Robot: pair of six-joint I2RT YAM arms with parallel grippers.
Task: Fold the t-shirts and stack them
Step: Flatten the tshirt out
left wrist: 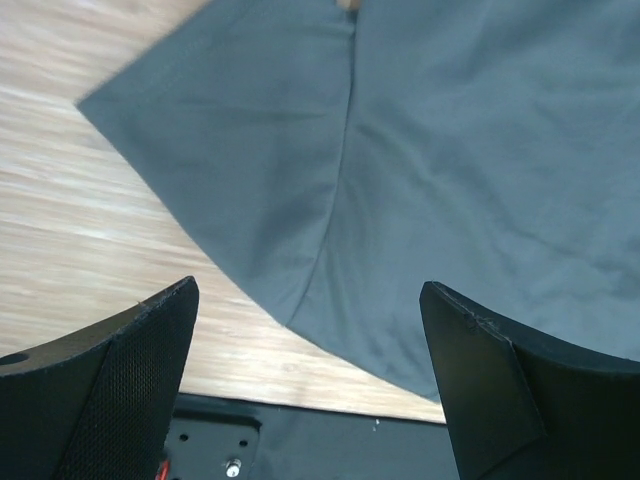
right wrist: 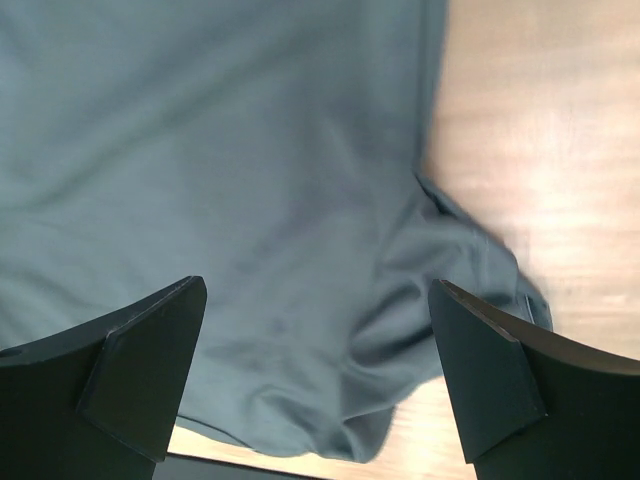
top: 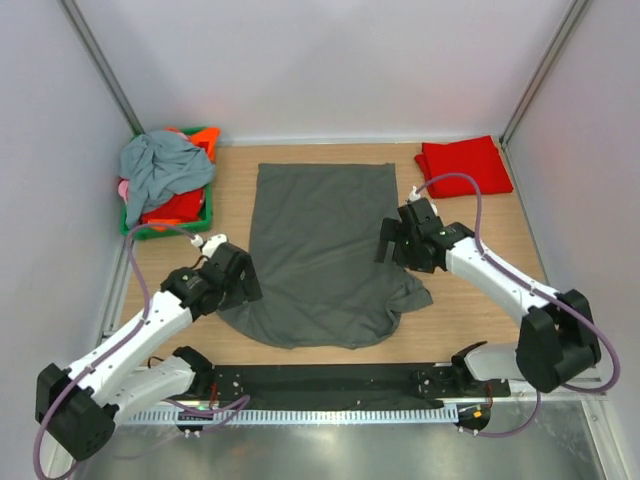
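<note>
soft charcoal t-shirt (top: 318, 250) lies spread flat on the wood-grain worktop (top: 232, 190) between both end effectors. left end effector (left wrist: 310, 300) gapes wide over its smooth pointed sleeve, gripping nothing; right end effector (right wrist: 318, 290) gapes equally above the rumpled sleeve, empty.

Grey t-shirt (left wrist: 450, 170) sleeve on table (left wrist: 70, 240)

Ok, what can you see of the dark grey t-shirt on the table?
The dark grey t-shirt is plain, soft cotton-looking fabric, lying spread flat on the wooden table, straight hem at the far end, sleeves nearest the arms. Its left-hand sleeve lies smooth, its right-hand one is rumpled. The left claw and right claw hang open over the sleeves, gripping nothing.
</note>
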